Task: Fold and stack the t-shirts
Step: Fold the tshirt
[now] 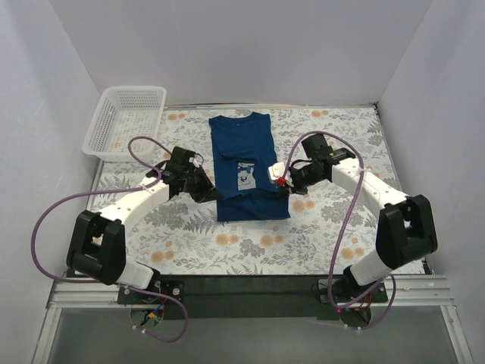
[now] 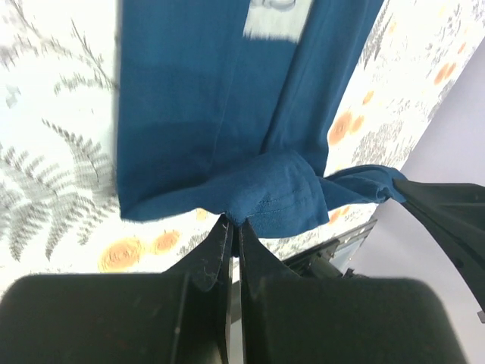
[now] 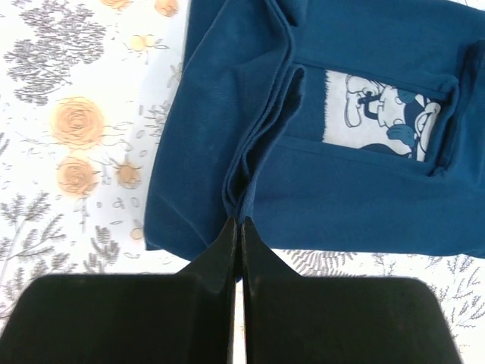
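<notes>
At the middle of the flower-patterned surface [image 1: 341,227] lies the navy t-shirt [image 1: 239,140]. Its sides are turned in so that it forms a long strip, with the collar at the far end and the other end toward the arms. A white mesh basket [image 1: 97,125] stands at the far left corner, well apart from the cloth. The left pincer [image 1: 210,191] and right pincer [image 1: 283,182] sit at opposite edges of the strip's near half.

The step in hand, by the look of it, is doubling the strip end over end, with the near end carried toward the collar. To do this well, both arms should rise and travel together at equal height. The cloth should be drawn lightly taut between them so the turned-in sides do not spill open. The edge should land square, and neither pincer should let go until the fold lies flat.

Both pincers are clenched, with only a small gap between the fingers. In the left wrist view the tips nip a bunched corner of navy cloth raised off the surface, and the cloth runs across to the other pincer. In the right wrist view the stacked folded edges run straight into the closed tips, so the grasp appears to be on those layers. Between the two pincers lies the pale mouse print [image 1: 245,176].
</notes>
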